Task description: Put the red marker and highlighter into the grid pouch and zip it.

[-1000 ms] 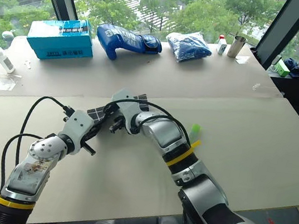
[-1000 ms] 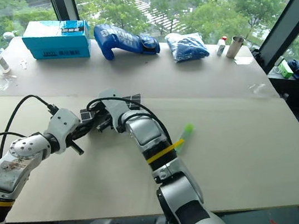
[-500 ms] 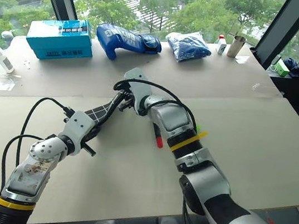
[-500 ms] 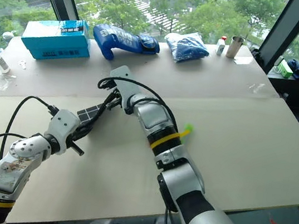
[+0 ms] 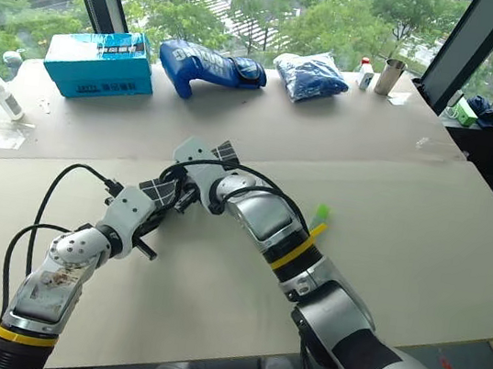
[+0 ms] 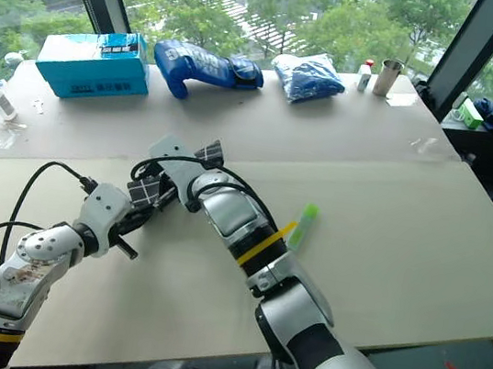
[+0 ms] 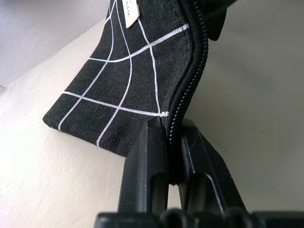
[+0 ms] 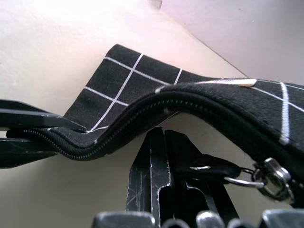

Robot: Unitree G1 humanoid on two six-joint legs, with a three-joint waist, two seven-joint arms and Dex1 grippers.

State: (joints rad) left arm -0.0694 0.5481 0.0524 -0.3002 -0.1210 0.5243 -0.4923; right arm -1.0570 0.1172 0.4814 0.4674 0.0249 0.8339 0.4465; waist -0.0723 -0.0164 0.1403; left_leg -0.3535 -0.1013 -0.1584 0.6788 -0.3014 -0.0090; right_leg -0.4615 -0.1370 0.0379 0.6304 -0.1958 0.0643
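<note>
Beige counter (image 5: 424, 239), centre: grid pouch (image 7: 137, 71), left fingers (image 7: 153, 156) clamped on its zipper-edge corner; right fingers (image 8: 156, 183) pinched on pull cord (image 8: 213, 170). Highlighter (image 5: 320, 216) at 3 o'clock, outside. Advice: brace corner, draw cord along teeth.

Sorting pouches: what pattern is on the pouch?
The grid pouch is black with thin white grid lines; left wrist view.

grid pouch (image 7: 142, 80): black, white-gridded, lifted on edge | highlighter (image 6: 304, 219): green, on table
</note>
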